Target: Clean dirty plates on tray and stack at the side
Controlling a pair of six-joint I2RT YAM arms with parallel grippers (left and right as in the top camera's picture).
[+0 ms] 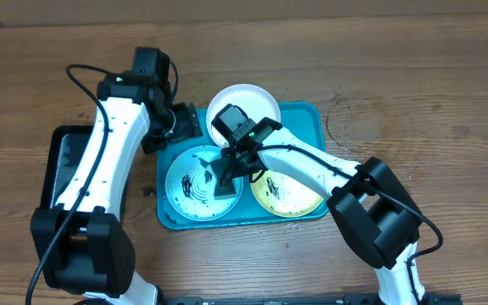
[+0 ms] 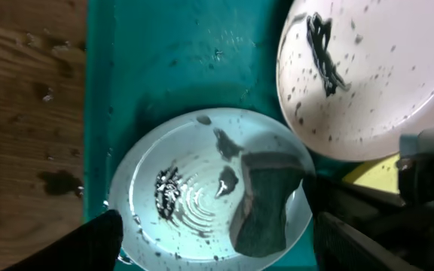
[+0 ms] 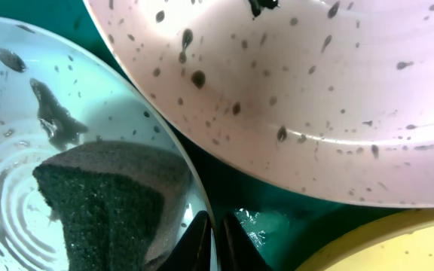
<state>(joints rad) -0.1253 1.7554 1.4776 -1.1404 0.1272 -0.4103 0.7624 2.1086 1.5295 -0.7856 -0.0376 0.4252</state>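
The teal tray [image 1: 307,114] holds three smudged plates. The white plate [image 1: 257,102] is at its far edge, the pale-teal-rimmed plate [image 1: 189,182] front left, and the yellow-green-rimmed plate [image 1: 291,199] front right. A dark sponge [image 1: 224,186] lies on the teal-rimmed plate's right side, also seen in the left wrist view [image 2: 262,207] and the right wrist view [image 3: 100,214]. My right gripper [image 3: 215,239] is shut on that plate's right rim [image 3: 168,143]; in the overhead view it [image 1: 230,163] is just above the sponge. My left gripper [image 2: 217,229] is open and empty, above the tray's far left corner [image 1: 183,125].
A smaller black tray [image 1: 58,157] lies left of the teal tray, partly under my left arm. Bare wooden table [image 1: 413,76] surrounds both trays, with a wet patch at the right of the teal tray. Water beads on the teal tray floor [image 2: 187,53].
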